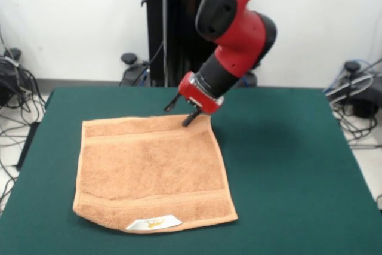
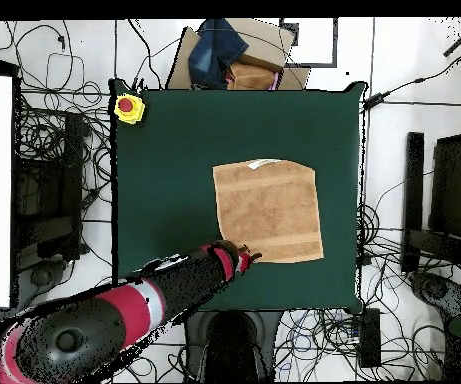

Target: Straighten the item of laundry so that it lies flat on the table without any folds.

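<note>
— What's the arm (image 1: 239, 25) doing right now?

— It's reaching down with the gripper (image 1: 181, 110) at a corner of the towel (image 1: 154, 171), the corner on the pedestal's side. One dark fingertip is resting on or just above the cloth there, and the other is hanging off the edge over the table (image 1: 286, 165). The fingers are standing apart, with nothing clamped between them that I can make out.

— And where's the towel lying?

— It's spreading away from the gripper, out toward the table's middle, looking nearly square and mostly flat. From overhead the gripper (image 2: 246, 258) is sitting right at that same corner of the towel (image 2: 269, 209).

— So it's about finished?

— I'm guessing it's at the last touch-up. The edge farthest from the gripper is bowing a little and the far corner seems slightly lifted or curled. If anything is left, the next move is calling for a pinch on a corner and a gentle pull outward, without dragging the whole cloth.

— Any writing on it?

— There's a white label (image 1: 154, 223) on the edge farthest from the gripper, with yellow print, but I can't read it. Beyond the towel, a yellow box with a red button (image 2: 128, 107) is sitting at the table's corner.
</note>
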### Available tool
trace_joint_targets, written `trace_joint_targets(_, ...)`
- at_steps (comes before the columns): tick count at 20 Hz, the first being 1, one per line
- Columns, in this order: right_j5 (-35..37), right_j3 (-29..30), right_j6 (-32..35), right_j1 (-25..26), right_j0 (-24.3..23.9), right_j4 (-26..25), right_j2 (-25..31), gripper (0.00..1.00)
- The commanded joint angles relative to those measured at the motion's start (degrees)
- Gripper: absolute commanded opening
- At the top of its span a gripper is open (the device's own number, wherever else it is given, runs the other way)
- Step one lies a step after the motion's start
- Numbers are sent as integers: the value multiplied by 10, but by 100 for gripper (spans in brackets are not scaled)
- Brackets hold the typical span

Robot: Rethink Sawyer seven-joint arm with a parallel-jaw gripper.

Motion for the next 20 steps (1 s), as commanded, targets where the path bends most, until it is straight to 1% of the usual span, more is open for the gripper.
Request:
trace_joint_targets(1,-68,-16,11,-35,-61,-42,152,100)
trace_joint_targets(4,-61,-13,13,-43,-67,-54,156,100)
trace_joint_targets(12,-66,-20,24,-41,-69,-64,163,100)
trace_joint_targets(14,-65,-17,29,-41,-62,-61,157,100)
trace_joint_targets(15,-61,-15,35,-38,-51,-54,146,100)
trace_joint_targets(16,-66,-13,34,-41,-56,-57,149,100)
trace_joint_targets(20,-65,-19,38,-37,-54,-52,129,100)
